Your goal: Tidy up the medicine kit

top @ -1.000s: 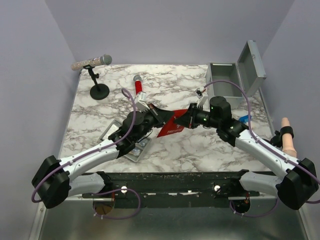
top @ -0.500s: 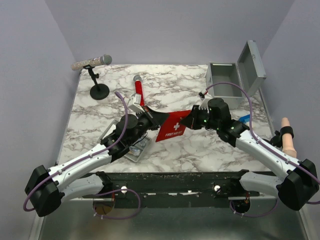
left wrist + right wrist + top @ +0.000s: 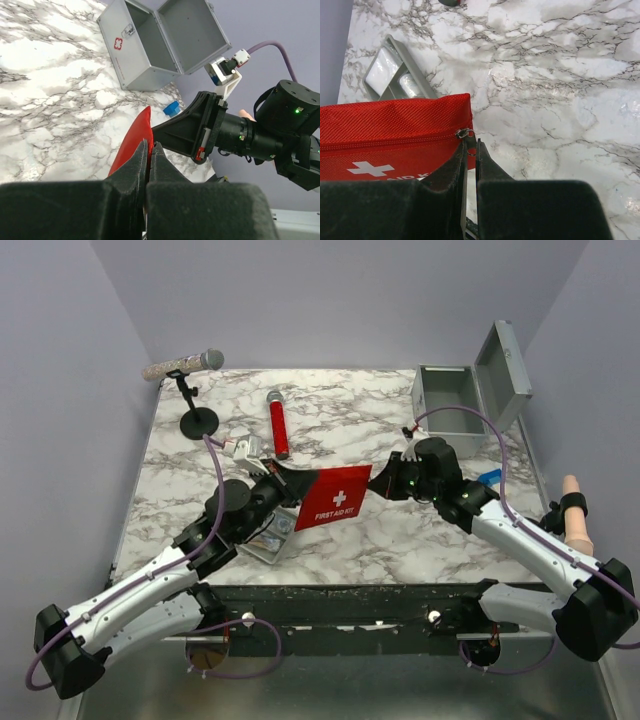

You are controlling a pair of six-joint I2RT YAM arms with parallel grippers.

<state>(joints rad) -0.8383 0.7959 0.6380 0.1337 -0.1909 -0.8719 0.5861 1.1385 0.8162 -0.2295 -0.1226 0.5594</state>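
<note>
A red first-aid pouch (image 3: 335, 498) hangs above the marble table, stretched between both grippers, white cross and lettering facing up. My left gripper (image 3: 287, 480) is shut on the pouch's left edge; in the left wrist view its jaws (image 3: 150, 148) pinch the red fabric (image 3: 131, 145). My right gripper (image 3: 381, 481) is shut on the metal zipper pull at the pouch's right corner (image 3: 395, 135), fingertips (image 3: 472, 142) tight around the tab. The medicine kit (image 3: 450, 405), a grey metal box with its lid up, stands at the back right, also seen in the left wrist view (image 3: 145, 50).
A shallow grey tray (image 3: 262, 543) with wrapped items lies under the left arm, also visible in the right wrist view (image 3: 395, 75). A red tube (image 3: 277, 423) and a microphone on a stand (image 3: 199, 422) are at the back left. A small blue item (image 3: 489, 477) lies right of the right gripper.
My left arm has drawn back to the left with the pouch's edge. The pouch has turned, its front now showing more fully from above. The right gripper has moved down and to the side.
</note>
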